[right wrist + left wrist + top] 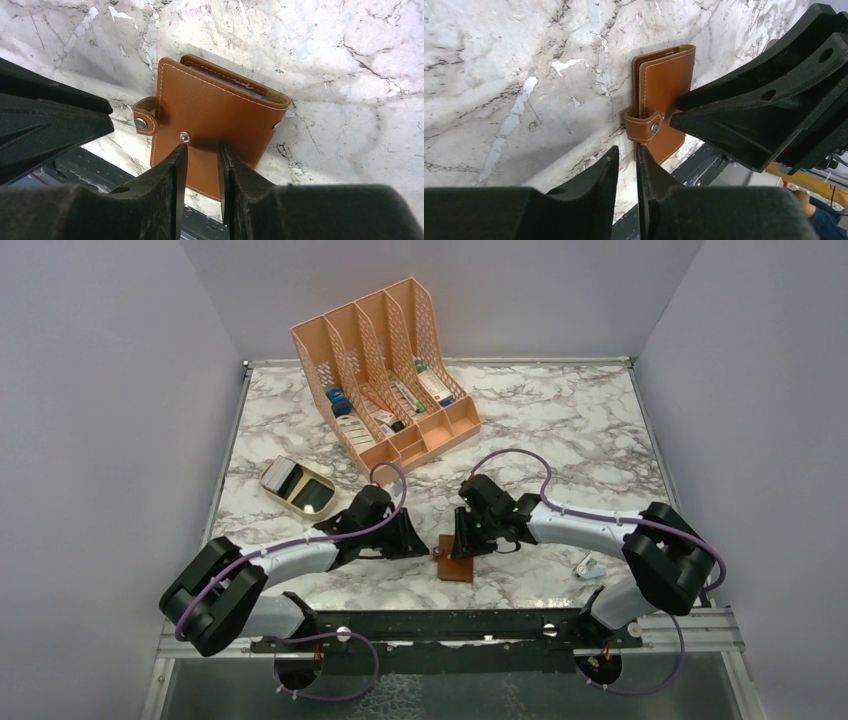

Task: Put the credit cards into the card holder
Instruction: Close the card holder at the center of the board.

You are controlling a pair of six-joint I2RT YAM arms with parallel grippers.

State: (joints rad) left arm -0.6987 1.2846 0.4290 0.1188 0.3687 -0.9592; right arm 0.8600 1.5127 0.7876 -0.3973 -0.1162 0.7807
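Note:
The brown card holder (455,566) lies folded shut on the marble near the front edge. It also shows in the left wrist view (666,85) and the right wrist view (215,112). Its snap tab (142,120) sticks out at the side, apart from the stud on the cover. A pale blue-grey card edge (235,83) shows inside the fold; no loose credit cards are in view. My left gripper (627,152) is narrowly open and empty, its tips just short of the tab (644,125). My right gripper (201,148) is narrowly open, tips over the cover, holding nothing.
A peach slotted organizer (385,370) with pens and small items stands at the back. An open tan case (297,487) lies at the left. A small white and blue object (590,566) lies at the right. The black front rail (450,625) runs just below the wallet.

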